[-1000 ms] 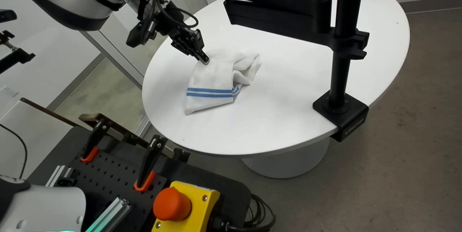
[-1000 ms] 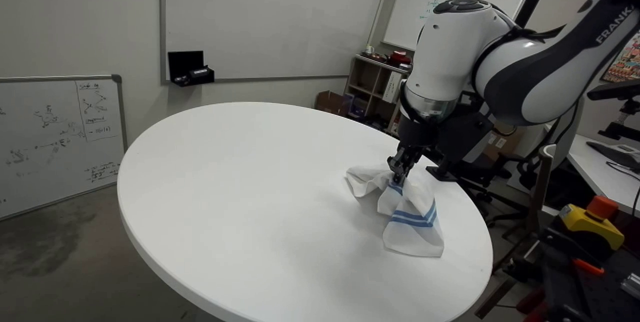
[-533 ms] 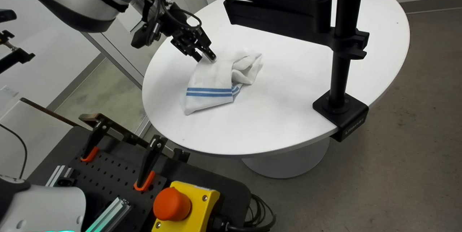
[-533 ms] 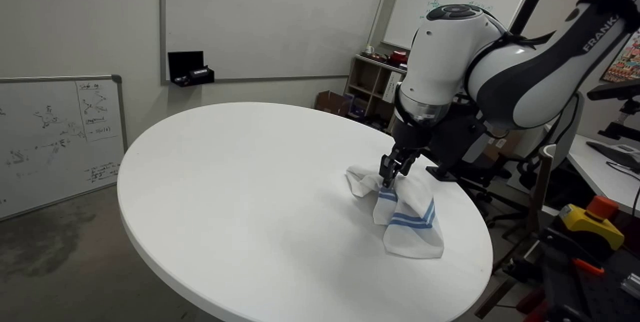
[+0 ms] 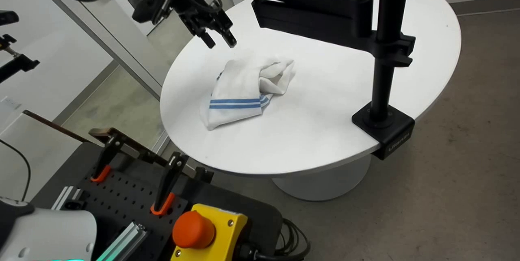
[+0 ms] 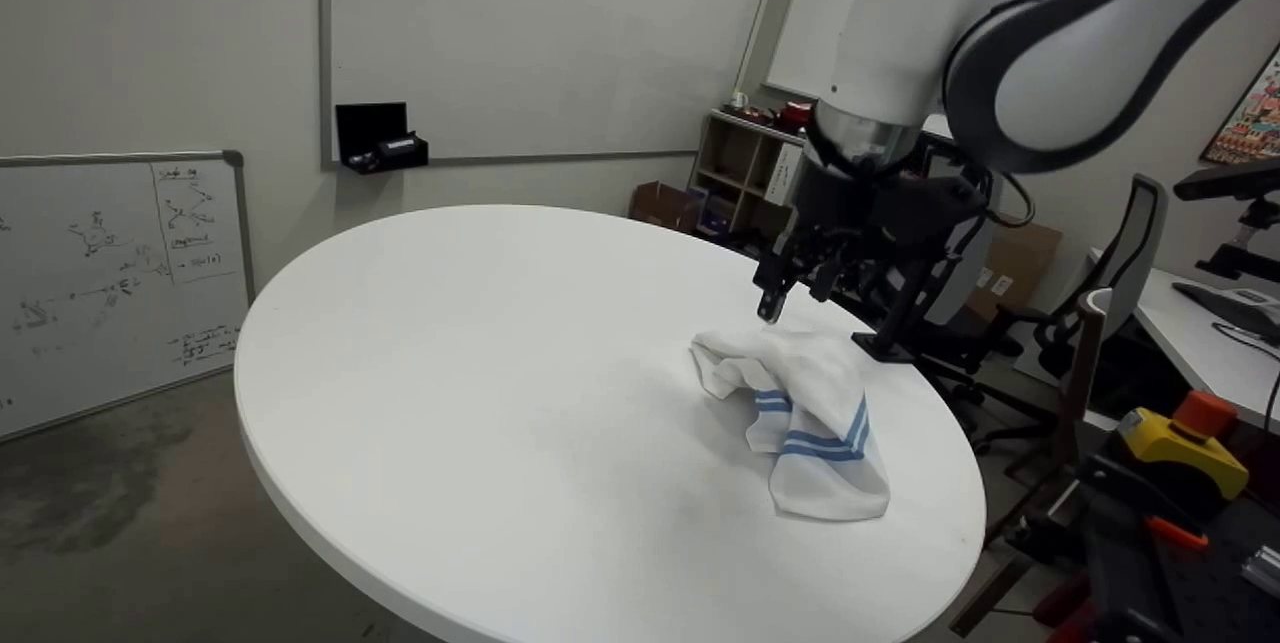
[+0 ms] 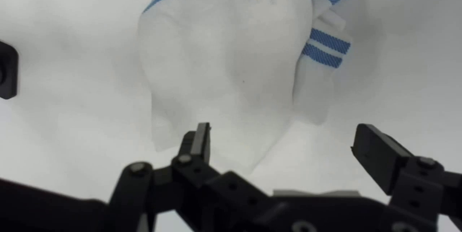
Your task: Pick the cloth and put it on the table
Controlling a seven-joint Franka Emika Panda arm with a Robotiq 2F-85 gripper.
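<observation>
The white cloth [image 5: 237, 86] with blue stripes lies crumpled on the round white table [image 5: 325, 106]. It shows in both exterior views, and in the wrist view the cloth [image 7: 223, 51] spreads beyond the fingertips. My gripper [image 5: 221, 44] hangs above the cloth's far end, apart from it, with its fingers spread. From the opposite side, the gripper [image 6: 796, 305] also shows a gap over the cloth [image 6: 820, 373]. Between the wide-set fingers of the gripper [image 7: 283, 128] in the wrist view nothing is held; only cloth and tabletop appear below.
A black stand [image 5: 382, 119] is clamped to the table edge, its folded arm [image 5: 313, 9] reaching over the tabletop. The stand's black base [image 6: 882, 347] sits at the table's edge near the cloth. A yellow box with a red button [image 5: 194, 229] stands by the robot's base.
The fingers, closed at the cloth one second ago, have spread apart. My gripper has risen off the cloth, which stays on the table with its top fold settled lower.
</observation>
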